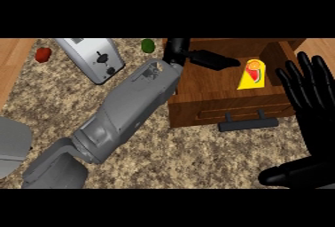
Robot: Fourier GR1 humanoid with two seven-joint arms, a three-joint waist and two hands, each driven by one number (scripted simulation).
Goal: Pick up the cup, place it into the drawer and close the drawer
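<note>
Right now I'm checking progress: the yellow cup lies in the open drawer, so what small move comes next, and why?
Probably draw the left robot hand back out of the drawer, since the cup already lies inside, apart from the fingers. The handle then needs a push; the right robot hand rests open nearby.

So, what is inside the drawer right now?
A yellow cup lies inside the open drawer, toward its right side. The left hand reaches over the drawer and covers part of its back, so anything under it cannot be seen.
</note>
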